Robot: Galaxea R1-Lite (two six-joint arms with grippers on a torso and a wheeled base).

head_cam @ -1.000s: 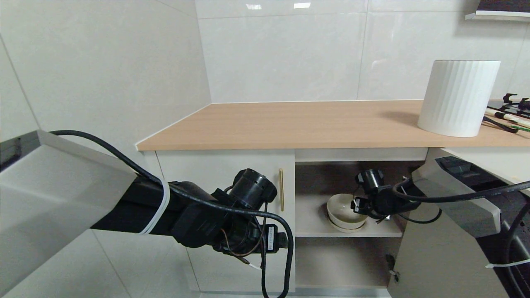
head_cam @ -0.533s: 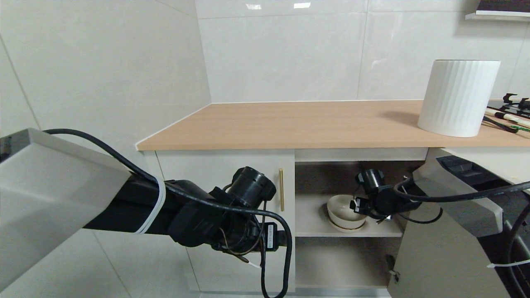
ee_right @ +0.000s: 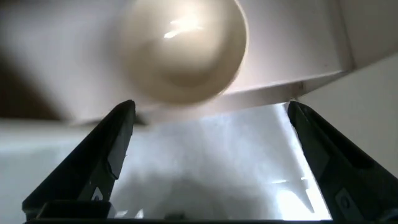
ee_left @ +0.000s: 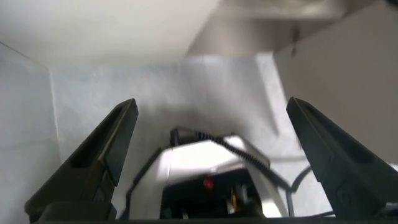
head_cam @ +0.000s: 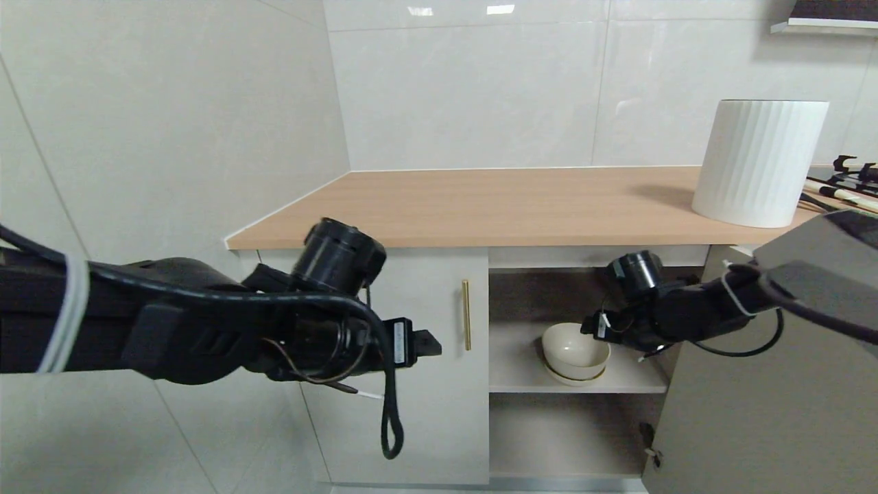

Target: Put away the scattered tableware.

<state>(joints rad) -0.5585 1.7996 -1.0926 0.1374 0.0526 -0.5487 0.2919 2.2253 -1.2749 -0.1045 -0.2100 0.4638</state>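
Observation:
A cream bowl (head_cam: 575,350) sits upright on a plate (head_cam: 575,377) on the middle shelf (head_cam: 514,374) of the open cabinet. My right gripper (head_cam: 591,328) hovers just to the right of the bowl's rim, apart from it. In the right wrist view the right gripper (ee_right: 211,107) is open with nothing between its fingers, and the bowl (ee_right: 183,50) lies beyond them. My left gripper (head_cam: 422,343) is held out in front of the closed cabinet door (head_cam: 411,425). The left wrist view shows the left gripper (ee_left: 211,109) open and holding nothing.
A white ribbed container (head_cam: 758,161) stands on the wooden countertop (head_cam: 480,206), with utensils (head_cam: 844,192) at the far right. The closed door has a gold handle (head_cam: 466,314). The open cabinet door (head_cam: 754,425) hangs at the right. A lower shelf (head_cam: 562,439) lies below.
The bowl, tilted before with my right gripper at its rim, now sits level and the gripper has drawn up and away. My left arm has risen and swung outward.

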